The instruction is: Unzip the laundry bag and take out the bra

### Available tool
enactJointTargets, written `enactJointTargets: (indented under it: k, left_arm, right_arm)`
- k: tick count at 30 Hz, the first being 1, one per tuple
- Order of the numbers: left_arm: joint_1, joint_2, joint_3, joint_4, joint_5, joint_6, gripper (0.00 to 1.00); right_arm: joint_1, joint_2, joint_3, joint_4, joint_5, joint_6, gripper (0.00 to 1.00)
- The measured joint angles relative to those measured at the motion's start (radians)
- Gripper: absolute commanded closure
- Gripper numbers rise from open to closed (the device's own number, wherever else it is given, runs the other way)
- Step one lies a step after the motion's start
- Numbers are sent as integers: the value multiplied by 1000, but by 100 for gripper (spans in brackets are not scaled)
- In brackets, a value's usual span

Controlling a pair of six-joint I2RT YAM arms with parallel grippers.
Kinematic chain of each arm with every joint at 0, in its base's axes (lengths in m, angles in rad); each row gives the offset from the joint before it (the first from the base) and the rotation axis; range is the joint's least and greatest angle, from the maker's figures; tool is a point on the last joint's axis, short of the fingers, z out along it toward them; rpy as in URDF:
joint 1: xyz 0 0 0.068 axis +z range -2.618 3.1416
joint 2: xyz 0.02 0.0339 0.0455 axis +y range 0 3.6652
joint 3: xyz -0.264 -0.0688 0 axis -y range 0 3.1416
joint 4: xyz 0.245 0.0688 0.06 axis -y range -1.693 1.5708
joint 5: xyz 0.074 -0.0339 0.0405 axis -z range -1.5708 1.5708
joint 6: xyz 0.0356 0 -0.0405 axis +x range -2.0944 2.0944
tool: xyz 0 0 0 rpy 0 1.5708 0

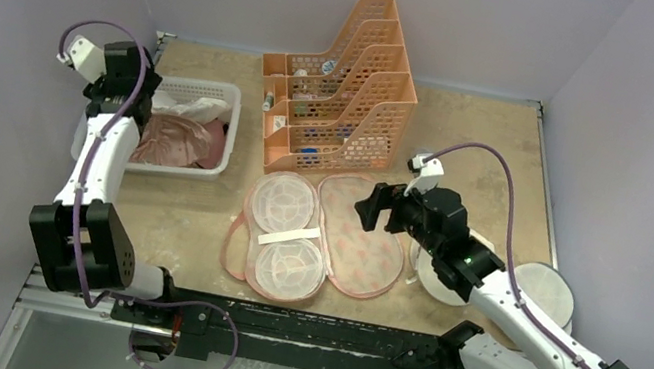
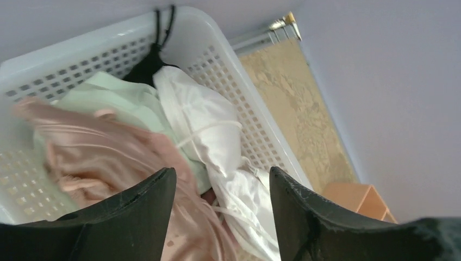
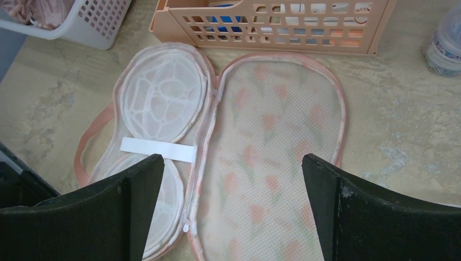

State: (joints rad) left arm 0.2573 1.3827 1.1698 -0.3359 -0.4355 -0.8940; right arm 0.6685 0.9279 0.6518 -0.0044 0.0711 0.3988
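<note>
Left wrist view: the left gripper (image 2: 222, 174) has its jaws partly open, clamping nothing, directly over the bra (image 2: 108, 152). The dusty-pink satin lies crumpled in a white lattice basket (image 2: 217, 49), and part of it runs under the left finger; whether it touches the finger cannot be told. Just right of the bra lies a white garment (image 2: 201, 119), with a pale-green garment (image 2: 108, 98) behind it and a black strappy piece (image 2: 149, 65) against the basket's far wall.

In the right wrist view the right gripper (image 3: 232, 160) is also released, its jaws wide apart above the laundry bag (image 3: 261, 125). The bag lies unzipped and spread flat, its floral mesh half to the right. Its left half shows two round white mesh cups crossed by a white band (image 3: 157, 149).

From the top external view, the basket sits at the far left of the table (image 1: 175, 219) and the bag is near the middle. An orange file rack (image 1: 337, 105) stands just beyond the bag, and a round white mesh pouch (image 1: 548, 290) lies at the right.
</note>
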Motion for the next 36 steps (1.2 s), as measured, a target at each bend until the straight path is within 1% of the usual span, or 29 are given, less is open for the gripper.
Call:
enactJointTargets:
  k: [1,3,5,7,9,12,15,19,23,25,28,29,36]
  left_arm:
    - [-11,0,0,2,11,13,39]
    - [-50,0,0,22,42,48,32]
    - [-112,0,0,50,76,80,26]
    - [-200,0,0,81,116,115,20]
    - [-285,0,0,105,153,146,18]
    - [-370,0,0,128,195,182,15]
    - [-408,-1,0,142,221,205,12]
    - [-430,-2,3,140,250,225,11]
    - [-457,-3,26,125,270,228,10]
    - [-478,-8,43,121,272,235,9]
    - [-515,-26,58,109,265,251,7]
    - [-528,-32,63,103,257,258,7]
    - [-574,-69,84,66,183,304,4]
  right_arm:
    - [0,2,1,2,-5,0,0]
    - [0,6,1,3,-10,1,0]
    - [0,14,1,9,-13,3,0]
    - [0,22,1,14,-14,5,0]
    - [0,34,1,18,-14,11,0]
    - [0,51,1,16,-11,34,0]
    - [0,68,1,-6,11,86,2]
    - [0,76,-8,-70,81,185,4]
    - [-31,102,-15,-129,121,238,13]
    - [-83,137,-14,-133,114,238,16]
    - [-167,224,-12,-124,92,217,19]
    - [-184,258,-8,-122,89,207,21]
    - [-211,499,106,-77,49,121,38]
